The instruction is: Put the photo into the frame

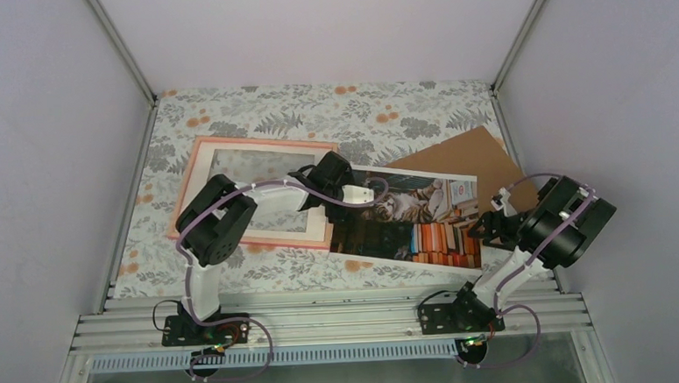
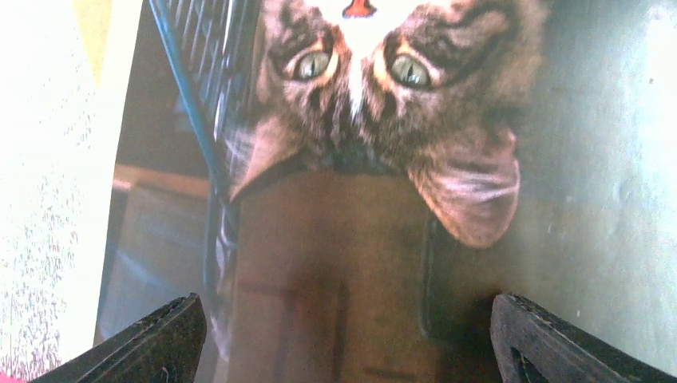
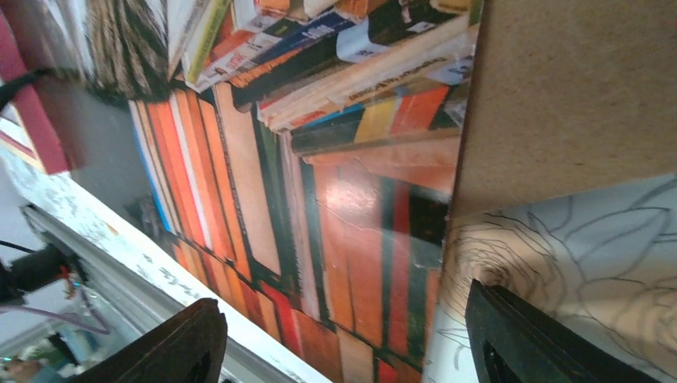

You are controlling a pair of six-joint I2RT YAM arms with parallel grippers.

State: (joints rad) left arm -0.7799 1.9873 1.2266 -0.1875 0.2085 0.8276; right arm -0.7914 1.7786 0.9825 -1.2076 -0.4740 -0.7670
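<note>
The photo (image 1: pixel 407 214) lies face up just right of the frame (image 1: pixel 196 159), its left edge seemingly lapping the frame's rim, not yet seated. The left gripper (image 2: pixel 343 335) hangs spread over the cat's face at the end nearest the frame. The right gripper (image 3: pixel 343 335) is spread astride the far edge (beside the brown backing board (image 1: pixel 466 154)), likely to steer both ends together.
</note>
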